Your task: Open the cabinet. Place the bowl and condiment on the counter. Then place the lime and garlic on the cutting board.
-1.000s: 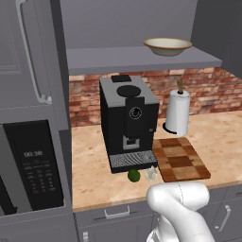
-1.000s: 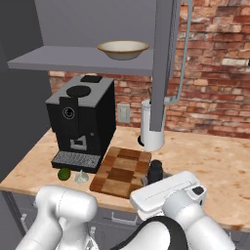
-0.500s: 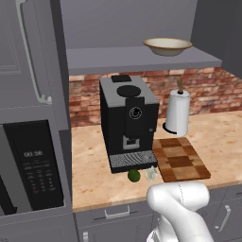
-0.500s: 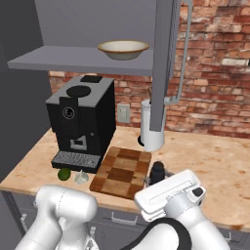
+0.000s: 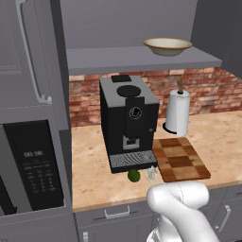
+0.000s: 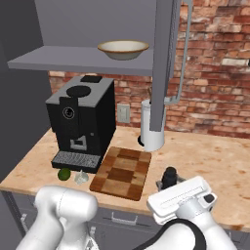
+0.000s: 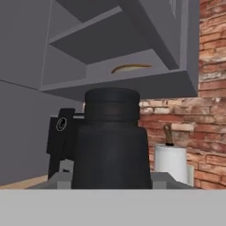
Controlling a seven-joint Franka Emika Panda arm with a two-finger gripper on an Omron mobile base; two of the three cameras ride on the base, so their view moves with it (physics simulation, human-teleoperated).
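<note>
Bottle (image 6: pixel 169 177) sits clasped in the jaws at the desk's (image 6: pixel 224 166) near edge, right of the board (image 6: pixel 122 172). Best let it down flat before loosening; bowl (image 6: pixel 123 49) waits on the shelf.

Only readable text: microwave (image 5: pixel 33 170) display in left base view, reads approx "00:36", digits blurry, not sure. Keypad below has small marks, too small to read. Coffee machine (image 5: pixel 128 120) has round emblem on front, no legible brand. Nothing else w/ text.
</note>
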